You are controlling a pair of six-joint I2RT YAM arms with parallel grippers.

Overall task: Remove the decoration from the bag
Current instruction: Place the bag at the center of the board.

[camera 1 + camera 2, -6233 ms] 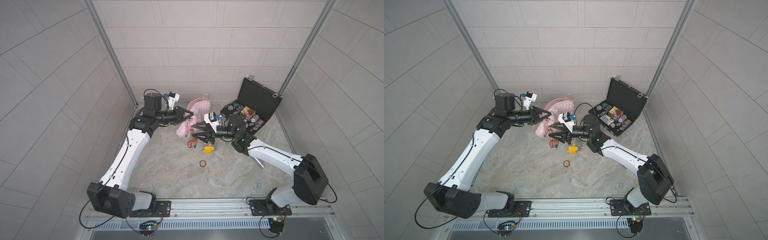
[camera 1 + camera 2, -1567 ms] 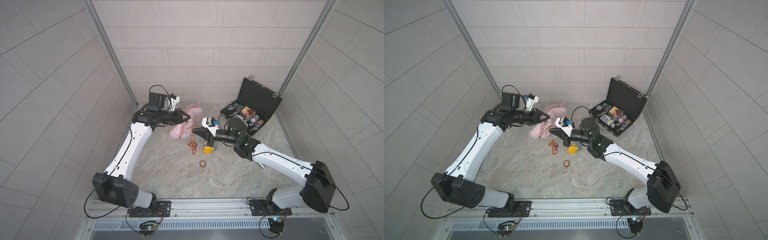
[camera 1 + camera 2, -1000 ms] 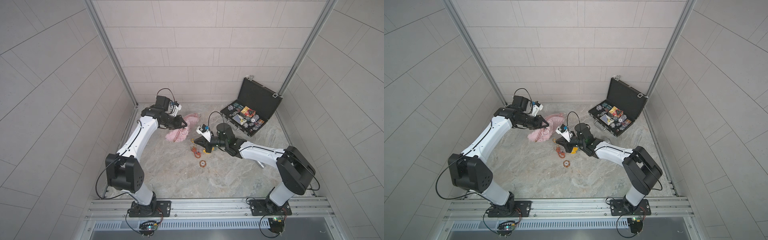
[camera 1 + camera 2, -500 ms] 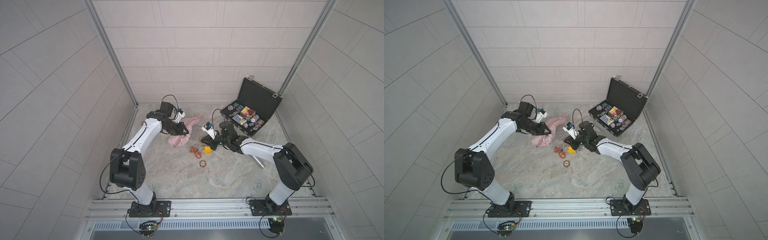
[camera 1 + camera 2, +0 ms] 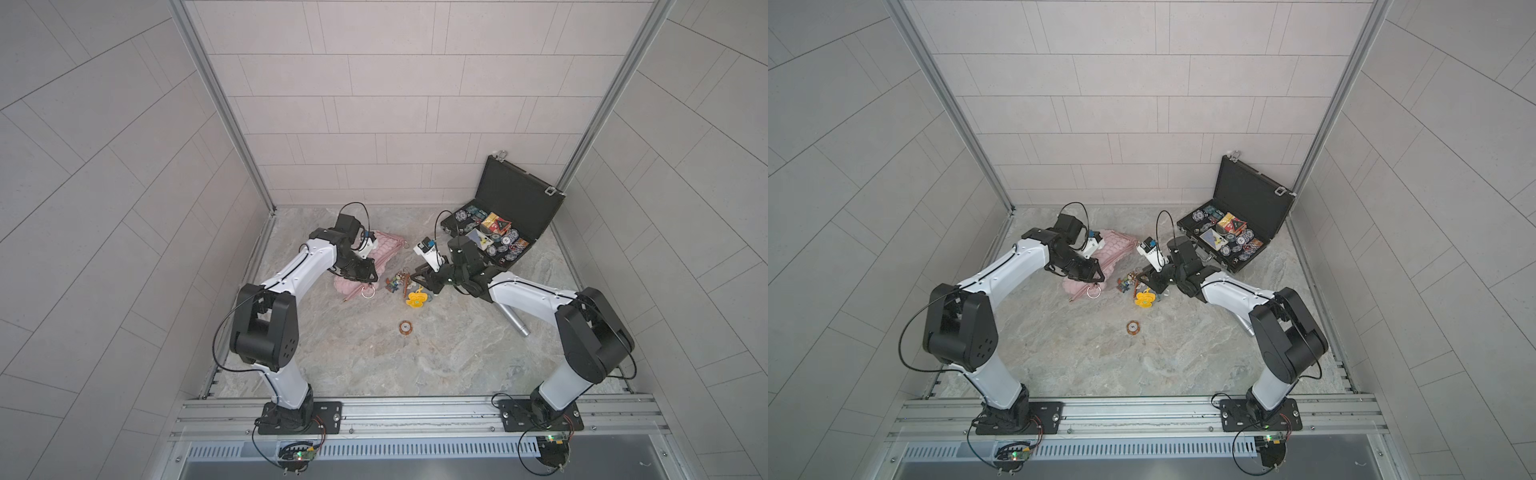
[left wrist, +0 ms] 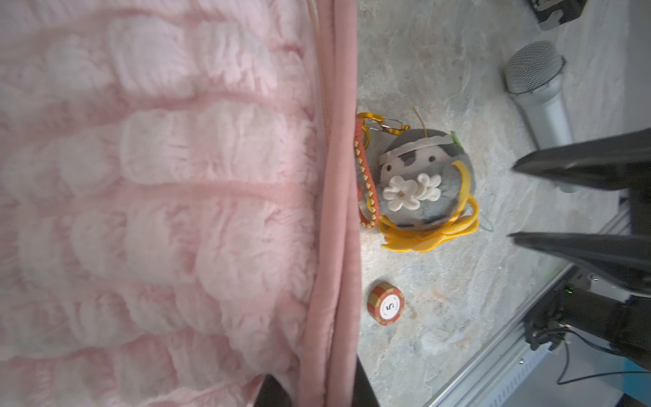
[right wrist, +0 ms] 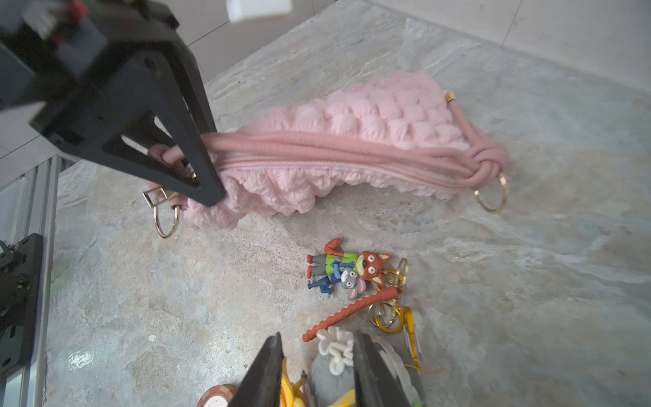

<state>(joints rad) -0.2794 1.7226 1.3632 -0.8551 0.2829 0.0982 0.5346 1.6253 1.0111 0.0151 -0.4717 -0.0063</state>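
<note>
The pale-pink quilted bag [image 5: 388, 249] [image 5: 1115, 248] [image 7: 370, 116] lies on the stone floor. My left gripper [image 5: 368, 276] [image 5: 1094, 276] [image 7: 202, 183] [image 6: 317, 391] is shut on its pink cord straps [image 6: 338, 246] near one end. The decoration [image 5: 415, 299] [image 5: 1144, 300] [image 6: 419, 183] lies on the floor apart from the bag. It is a grey plush with white flowers and yellow petals, joined by an orange cord and a gold clip to a small fox figure [image 7: 352, 267]. My right gripper [image 5: 415, 277] [image 5: 1145, 279] [image 7: 318, 336] stands open over the plush.
A red poker chip [image 5: 405, 328] [image 6: 385, 303] lies in front of the decoration. A silver microphone [image 5: 513, 320] [image 6: 539, 91] rests under my right arm. An open black case [image 5: 519, 199] of chips and cards stands at the back right. Walls close in on three sides.
My right gripper has opened and the decoration now lies loose on the floor below it. The left gripper has shifted slightly, still holding the bag's straps.
</note>
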